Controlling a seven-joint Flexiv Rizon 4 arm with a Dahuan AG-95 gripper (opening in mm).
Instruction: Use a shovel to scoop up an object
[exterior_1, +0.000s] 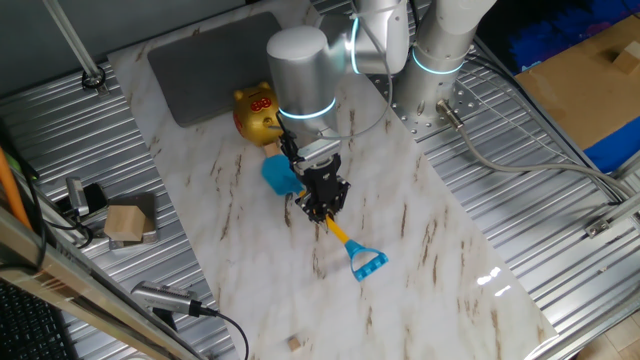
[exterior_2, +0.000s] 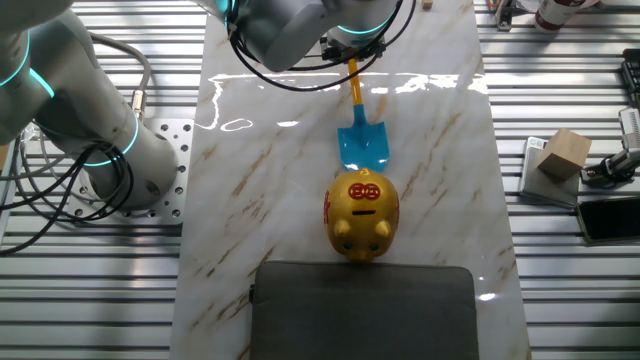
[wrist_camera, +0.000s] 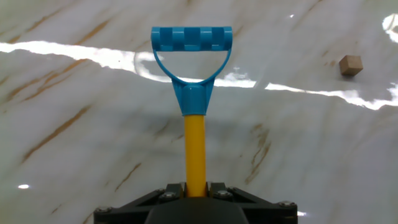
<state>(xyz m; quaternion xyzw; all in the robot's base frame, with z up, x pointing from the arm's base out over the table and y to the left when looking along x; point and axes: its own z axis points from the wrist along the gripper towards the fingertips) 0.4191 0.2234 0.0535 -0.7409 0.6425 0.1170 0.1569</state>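
The shovel is held over the marble table: light-blue blade (exterior_1: 281, 176) near the gold pig, yellow shaft (exterior_1: 340, 233), blue D-shaped end (exterior_1: 368, 264). My gripper (exterior_1: 322, 205) is shut on the yellow shaft, which sits between the two fingers in the hand view (wrist_camera: 194, 155). The D-shaped end (wrist_camera: 192, 53) points away from the hand. The blade also shows in the other fixed view (exterior_2: 362, 145). The tiny tan cube (wrist_camera: 350, 65) lies on the table beyond the handle end, to the right; it also shows near the table's front edge (exterior_1: 295, 343).
A gold pig-shaped bank (exterior_1: 257, 113) stands just behind the blade (exterior_2: 362, 213). A dark grey pad (exterior_1: 215, 62) lies at the far end of the table. A larger tan block (exterior_1: 127, 224) sits off the table on the metal surface at the left.
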